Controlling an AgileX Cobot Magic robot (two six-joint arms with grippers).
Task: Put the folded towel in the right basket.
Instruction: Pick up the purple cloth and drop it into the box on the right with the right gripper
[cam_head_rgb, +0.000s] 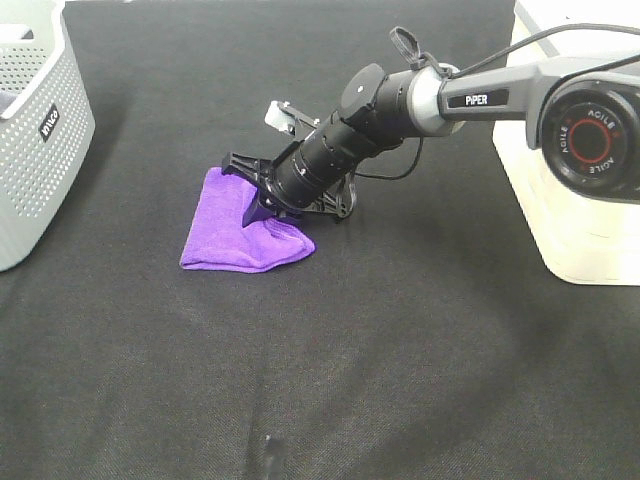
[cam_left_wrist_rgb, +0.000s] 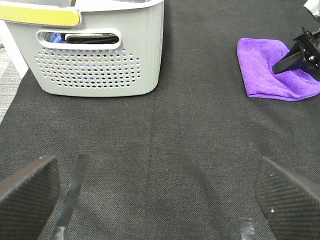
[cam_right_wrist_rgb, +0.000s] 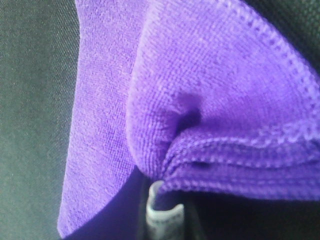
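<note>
Now at the pick-up, the right gripper (cam_head_rgb: 258, 208) presses into the towel (cam_head_rgb: 225, 245) lying on the table (cam_head_rgb: 420, 380).
It has clamped the towel; the left gripper (cam_left_wrist_rgb: 157, 197) gapes wide. Next, likely: lift toward the right basket (cam_head_rgb: 565, 225).

The right arm (cam_head_rgb: 400, 105) is mostly black, built of short round sections like stacked lens barrels, with a silver-grey band (cam_head_rgb: 432, 100) at one joint. To the right of the band comes a grey link (cam_head_rgb: 530, 80) carrying a black label (cam_head_rgb: 480, 99) that reads PIPER in white. At the far right is a big round black joint (cam_head_rgb: 590, 140) with a red ring and white AGILE lettering around it. A black cable (cam_head_rgb: 560, 32) runs along the grey link, and a thinner one (cam_head_rgb: 405, 172) sags beneath the black sections. A small white part (cam_head_rgb: 283, 117) sits by the wrist, above a flat black bracket (cam_head_rgb: 335, 205) and the black right gripper (cam_head_rgb: 254, 213). The left gripper (cam_left_wrist_rgb: 157, 197) shows only two black pads (cam_left_wrist_rgb: 287, 197) with a fine dotted grain.
</note>
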